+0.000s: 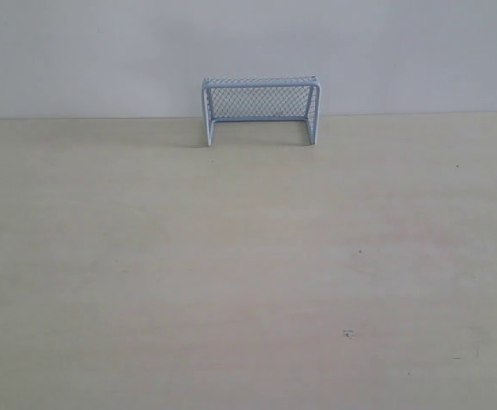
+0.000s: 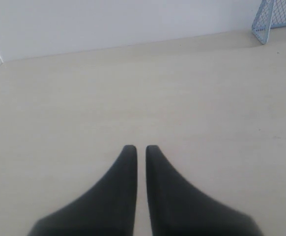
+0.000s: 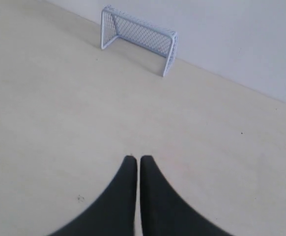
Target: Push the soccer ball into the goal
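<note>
I see the boxy, pale blue goal (image 1: 261, 102) with fine mesh at the far edge of the smooth, pale table (image 1: 231, 273). My left gripper (image 2: 140, 147) and right gripper (image 3: 137, 158) press their tapered black fingers together.

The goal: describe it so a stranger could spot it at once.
Follow the pale table to its far edge, against the white wall. The goal stands there, roughly mid-width in the exterior view. Its blue-white rectangular frame and fine mesh netting stand out from the plain surfaces around it.
</note>
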